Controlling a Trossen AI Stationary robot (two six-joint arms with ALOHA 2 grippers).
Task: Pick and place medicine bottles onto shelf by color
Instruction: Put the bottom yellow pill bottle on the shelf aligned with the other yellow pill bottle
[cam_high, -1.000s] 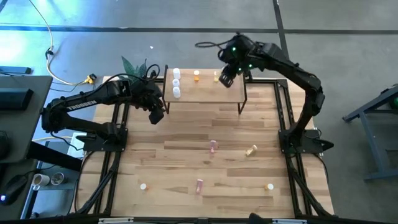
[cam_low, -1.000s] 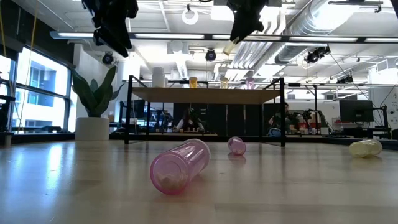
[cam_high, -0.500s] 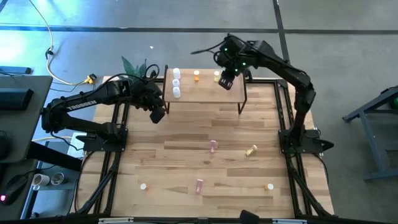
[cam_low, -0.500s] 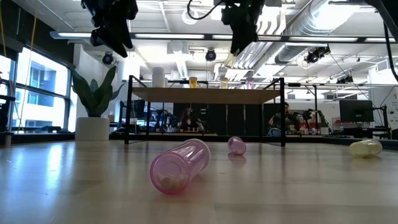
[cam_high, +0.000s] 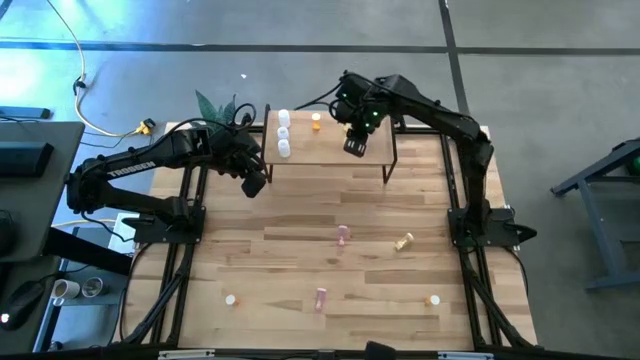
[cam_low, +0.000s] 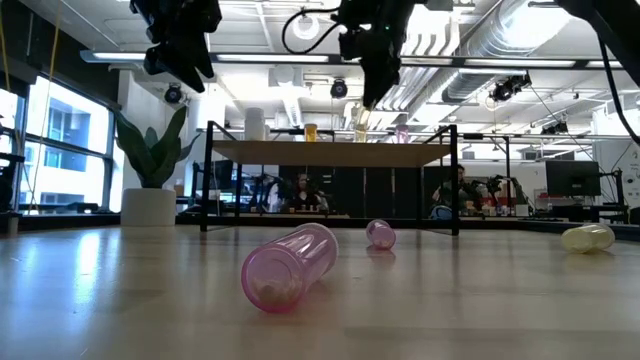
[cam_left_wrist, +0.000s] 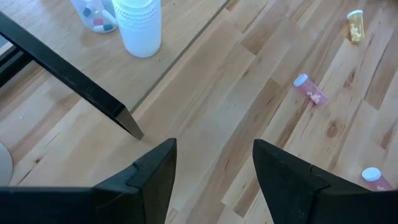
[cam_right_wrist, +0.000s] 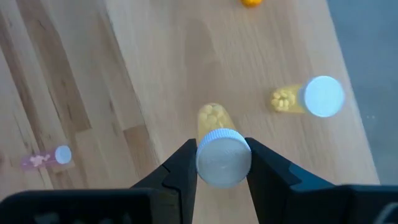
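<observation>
The shelf (cam_high: 330, 150) stands at the table's far side. On it stand white bottles (cam_high: 284, 134), an orange one (cam_high: 316, 122) and a yellow one (cam_right_wrist: 308, 98). My right gripper (cam_high: 355, 146) hangs over the shelf's right half, shut on a yellow bottle with a white cap (cam_right_wrist: 222, 155). My left gripper (cam_high: 252, 186) hovers open, left of the shelf's near left leg, with nothing between its fingers (cam_left_wrist: 214, 180). On the table lie two pink bottles (cam_high: 343, 235) (cam_high: 320, 297) and a yellow one (cam_high: 404, 241). My right gripper pinches the yellow bottle at its white cap (cam_right_wrist: 224, 163), one finger (cam_right_wrist: 184, 168) on each side. The fingers come from above, pointing steeply down. The bottle hangs below them, cap up and body (cam_right_wrist: 212, 117) toward the shelf board, a little above it.
Two small bottles (cam_high: 231, 299) (cam_high: 433, 299) stand near the table's near edge. A potted plant (cam_low: 150, 160) stands past the shelf's left end. The shelf's black legs (cam_left_wrist: 74, 81) rise close to my left gripper. Another yellow bottle stands on the shelf near the held bottle.
My right gripper has sunk toward the shelf and moved toward the table's left and near edges, rolling its wrist. The yellow bottle stayed in its fingers. My left gripper stayed where it was.
</observation>
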